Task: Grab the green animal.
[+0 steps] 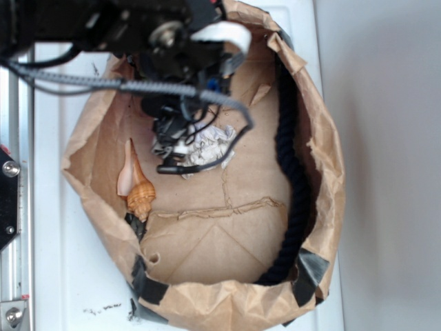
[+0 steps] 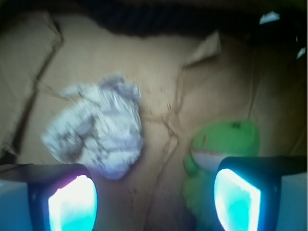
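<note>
Green animal (image 2: 222, 144) lies on the paper bag's floor (image 1: 227, 248), partly behind one finger (image 2: 238, 199) (the crumpled paper ball (image 2: 98, 130) sits well apart). Gripper (image 2: 154, 199) hangs spread wide, grasping nothing.

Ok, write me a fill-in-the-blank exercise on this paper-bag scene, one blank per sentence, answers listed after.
1. In the wrist view, the green animal lies partly behind the ____-hand finger of the gripper.
2. The crumpled paper ball is ____ in colour.
3. In the exterior view, the seashell lies at the ____ side of the paper bag.
4. The black rope runs along the bag's ____ wall in the exterior view.

Missing words: right; white; left; right
</note>
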Motion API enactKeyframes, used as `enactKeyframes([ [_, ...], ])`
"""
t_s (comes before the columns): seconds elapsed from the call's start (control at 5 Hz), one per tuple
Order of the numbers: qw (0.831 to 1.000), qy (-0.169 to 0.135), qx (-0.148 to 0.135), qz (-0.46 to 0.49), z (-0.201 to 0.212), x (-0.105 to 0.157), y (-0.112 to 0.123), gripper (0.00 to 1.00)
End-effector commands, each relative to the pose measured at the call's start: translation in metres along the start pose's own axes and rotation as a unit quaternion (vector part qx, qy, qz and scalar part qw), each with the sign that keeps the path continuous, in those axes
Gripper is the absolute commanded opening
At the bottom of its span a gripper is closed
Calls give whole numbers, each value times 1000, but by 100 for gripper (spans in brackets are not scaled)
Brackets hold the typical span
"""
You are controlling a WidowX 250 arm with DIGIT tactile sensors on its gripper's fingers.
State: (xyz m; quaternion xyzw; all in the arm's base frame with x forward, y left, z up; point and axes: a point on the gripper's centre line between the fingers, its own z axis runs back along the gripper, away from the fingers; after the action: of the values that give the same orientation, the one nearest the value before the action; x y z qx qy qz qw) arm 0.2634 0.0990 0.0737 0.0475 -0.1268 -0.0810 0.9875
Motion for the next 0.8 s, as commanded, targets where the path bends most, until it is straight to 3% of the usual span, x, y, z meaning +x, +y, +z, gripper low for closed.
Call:
enactKeyframes([
  [0.0, 994, -54, 86, 34, 22, 2, 10, 100],
  [0.4, 990, -45, 123, 60, 6, 10, 19, 100],
  [0.6, 987, -56, 134, 68, -2, 18, 20, 100],
])
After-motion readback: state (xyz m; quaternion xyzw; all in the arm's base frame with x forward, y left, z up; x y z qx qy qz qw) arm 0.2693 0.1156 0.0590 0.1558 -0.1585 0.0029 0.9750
